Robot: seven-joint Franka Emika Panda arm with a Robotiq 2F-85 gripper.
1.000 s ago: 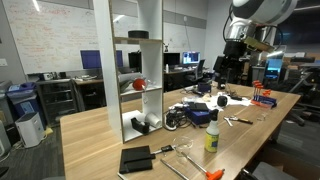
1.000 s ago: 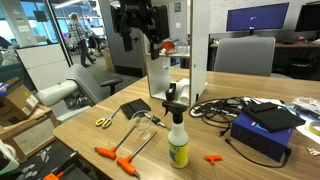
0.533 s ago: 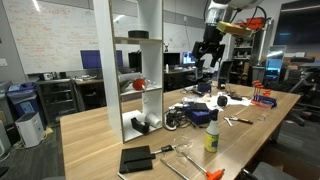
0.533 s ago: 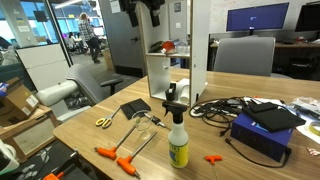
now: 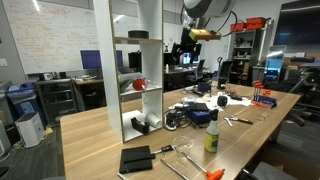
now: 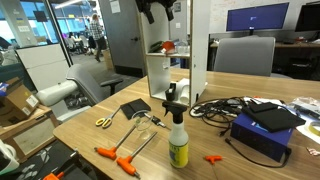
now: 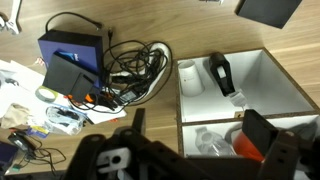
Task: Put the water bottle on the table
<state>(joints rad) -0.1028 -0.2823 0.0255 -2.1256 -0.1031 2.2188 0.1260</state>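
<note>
overhead, the gripper (image 7: pixel 197 125) is hovering with jaws spread wide apart in front of the white shelf unit (image 7: pixel 285 80), tangled cables (image 7: pixel 135 65) lying on the table (image 5: pixel 90 135).

Even overhead office lighting, bright windows behind, soft faint shadows, low resolution, wrist view slightly blurred
</note>
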